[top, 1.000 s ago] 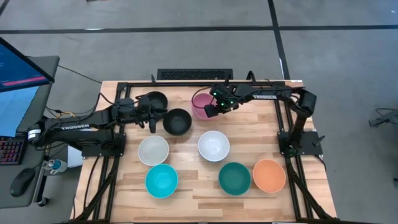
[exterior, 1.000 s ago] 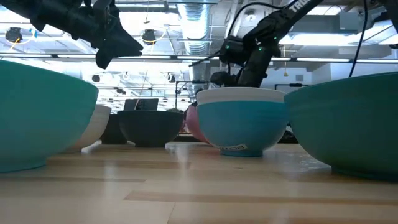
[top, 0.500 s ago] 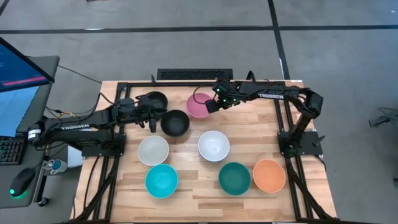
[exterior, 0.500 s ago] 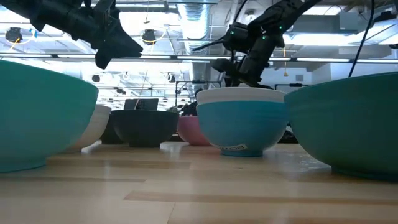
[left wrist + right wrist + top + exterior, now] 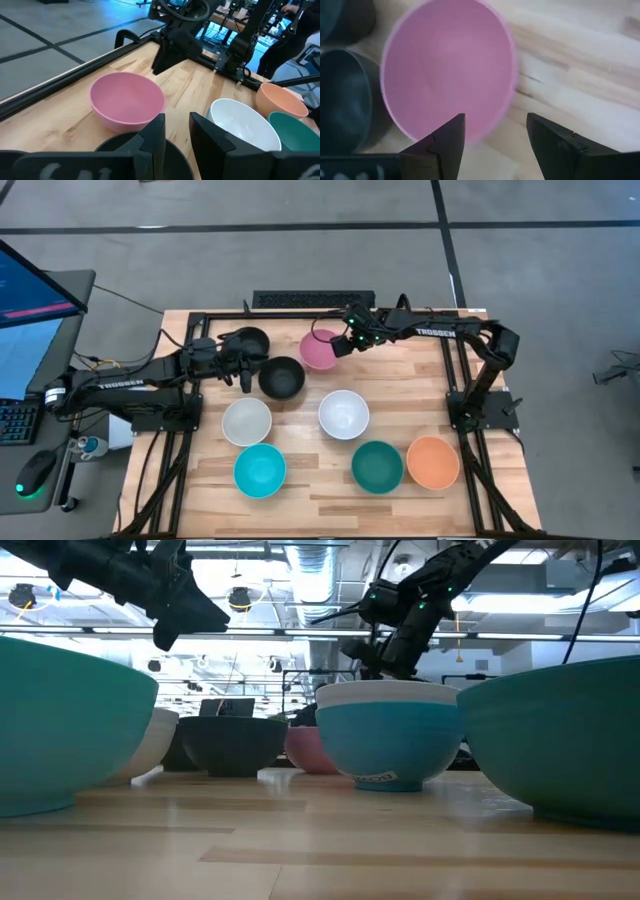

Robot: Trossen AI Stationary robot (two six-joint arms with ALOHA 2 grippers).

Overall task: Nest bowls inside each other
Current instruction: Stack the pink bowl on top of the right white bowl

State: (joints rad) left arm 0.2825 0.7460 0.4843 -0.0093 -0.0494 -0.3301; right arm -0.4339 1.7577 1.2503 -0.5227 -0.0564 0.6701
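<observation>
Eight bowl spots show in the high view. The pink bowl (image 5: pixel 318 350) sits on its base near the far edge. Two black bowls (image 5: pixel 282 377) (image 5: pixel 248 340) stand to its left. Nearer are a white bowl (image 5: pixel 246 421), a white bowl nested in a cyan one (image 5: pixel 388 735), a cyan bowl (image 5: pixel 260 470), a teal-green bowl (image 5: pixel 377 466) and an orange bowl (image 5: pixel 433 462). My right gripper (image 5: pixel 495 120) hovers open above the pink bowl's (image 5: pixel 447 70) right rim. My left gripper (image 5: pixel 177 122) hangs nearly closed above the nearer black bowl.
A black frame (image 5: pixel 300 313) runs along the table's far edge, just behind the pink bowl. Both arm bases stand at the table's sides. Bare wood (image 5: pixel 320 500) lies along the near edge, in front of the bowls.
The pink bowl, tilted and off the table under my right gripper a second ago, now rests flat on the table, slightly farther left. My right gripper has risen off its rim and drawn a little toward the far edge. The left arm has kept still.
</observation>
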